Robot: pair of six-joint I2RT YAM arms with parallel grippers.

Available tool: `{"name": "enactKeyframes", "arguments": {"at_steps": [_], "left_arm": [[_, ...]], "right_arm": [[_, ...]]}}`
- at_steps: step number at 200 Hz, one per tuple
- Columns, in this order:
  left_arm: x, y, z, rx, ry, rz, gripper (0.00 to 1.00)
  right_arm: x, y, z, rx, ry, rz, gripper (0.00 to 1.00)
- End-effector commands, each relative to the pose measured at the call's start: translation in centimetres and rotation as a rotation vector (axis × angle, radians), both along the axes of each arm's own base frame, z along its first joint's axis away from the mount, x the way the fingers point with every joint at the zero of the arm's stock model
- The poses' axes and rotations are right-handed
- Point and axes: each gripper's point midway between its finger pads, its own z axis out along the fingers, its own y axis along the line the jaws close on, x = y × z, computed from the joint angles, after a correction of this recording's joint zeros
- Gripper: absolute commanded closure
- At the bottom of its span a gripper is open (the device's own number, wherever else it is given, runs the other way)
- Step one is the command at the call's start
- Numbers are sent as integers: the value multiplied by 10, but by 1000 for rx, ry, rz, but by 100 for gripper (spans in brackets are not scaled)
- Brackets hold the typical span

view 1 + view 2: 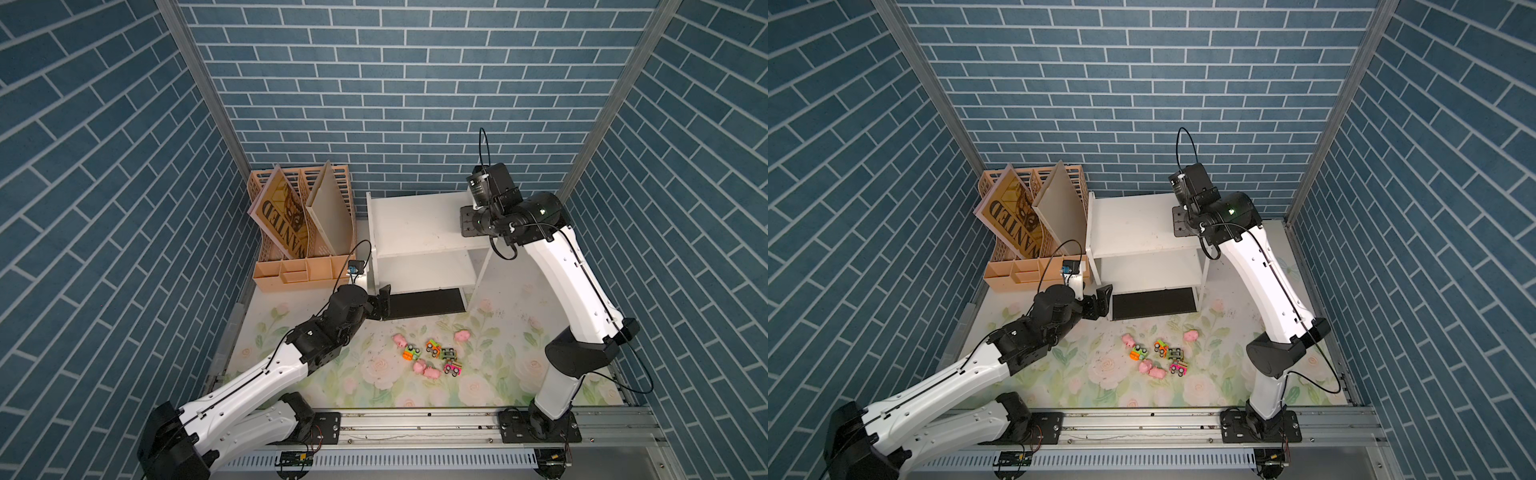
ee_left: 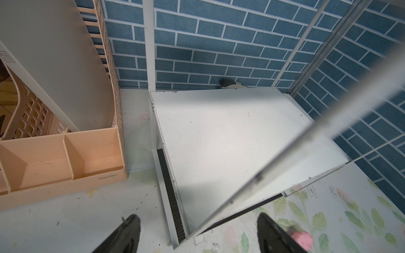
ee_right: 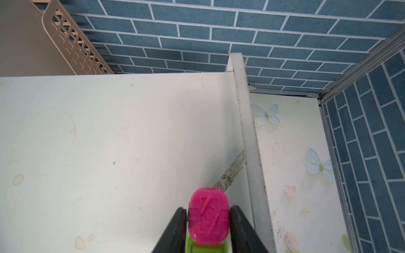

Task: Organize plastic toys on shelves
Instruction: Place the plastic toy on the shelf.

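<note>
The white shelves [image 1: 415, 224] [image 1: 1133, 224] stand at the back of the flowered mat. My right gripper [image 3: 208, 211] hangs low over the top board [image 3: 109, 142], near its right side panel, shut on a toy truck [image 3: 208, 219] with a pink top and green body. My left gripper [image 2: 197, 219] [image 1: 384, 301] stands open and empty at the shelves' front left corner, by the dark bottom [image 1: 428, 303]. Several trucks [image 1: 433, 347] and pink pigs [image 1: 400, 340] lie loose together on the mat in both top views. One pig [image 2: 302, 239] shows beside a left finger.
A peach file organizer [image 1: 299, 266] stands left of the shelves, holding a WANTED poster [image 1: 278, 216] and a grey folder [image 1: 328, 208]. Blue brick walls enclose the back and both sides. A metal rail [image 1: 415, 428] runs along the front edge.
</note>
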Motion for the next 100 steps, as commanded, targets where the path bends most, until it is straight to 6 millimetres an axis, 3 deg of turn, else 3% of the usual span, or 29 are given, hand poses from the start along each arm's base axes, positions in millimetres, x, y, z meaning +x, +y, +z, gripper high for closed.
{"name": "enactKeyframes", "arguments": {"at_steps": [1,34,63,100], "left_arm": [[-2,3,-2,5,6,3,14],[-3,4,-3,4,10,5,14],[-4,5,0,-7,8,1,14],[-13,3,5,-44,11,-33,14]], "right_arm": [[3,0,9,4,-29,10,63],[3,0,18,17,-50,17,62],[-4,-1,42,64,-94,33,62],[-39,3,58,135,-95,108,64]]}}
